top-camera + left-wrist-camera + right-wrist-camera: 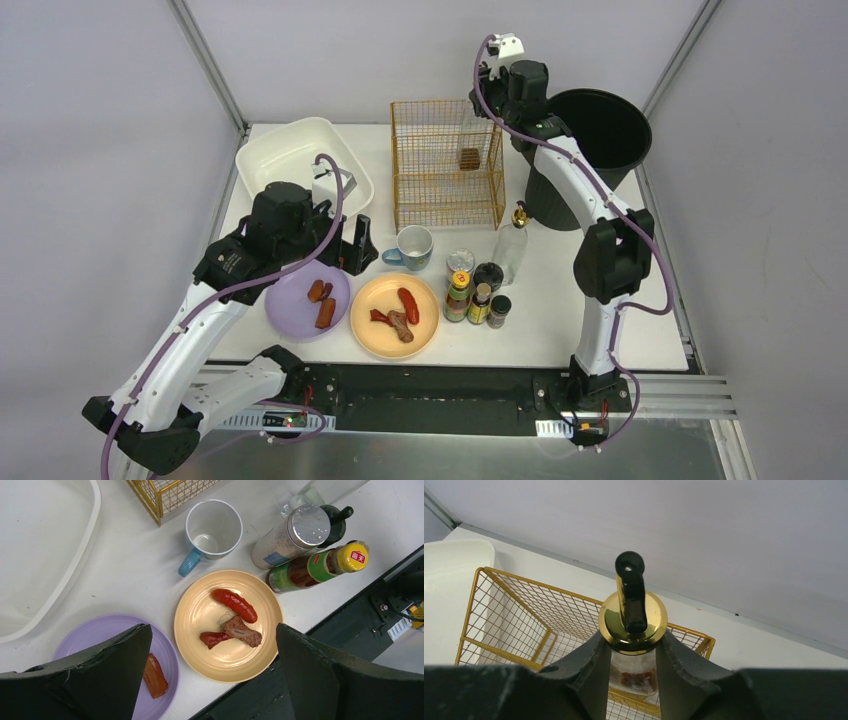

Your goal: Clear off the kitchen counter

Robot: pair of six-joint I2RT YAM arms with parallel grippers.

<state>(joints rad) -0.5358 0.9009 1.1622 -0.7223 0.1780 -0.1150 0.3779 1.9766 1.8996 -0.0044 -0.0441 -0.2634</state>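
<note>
1. A gold-capped bottle (633, 611) is grasped by the right fingers (589, 672) above a wire basket (514, 612).
2. The left fingers (110, 665) are spread, released, above the white counter (560, 325).
3. Chinese characters are printed on a yellow bottle cap (352, 556).

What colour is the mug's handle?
Blue. The mug handle shows best in the left wrist view.

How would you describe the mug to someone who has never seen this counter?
Find the gold wire basket at the back of the kitchen counter. Just in front of it, behind the yellow plate, stands the mug: white, empty, with a blue handle, unlike the capped bottles nearby.
</note>
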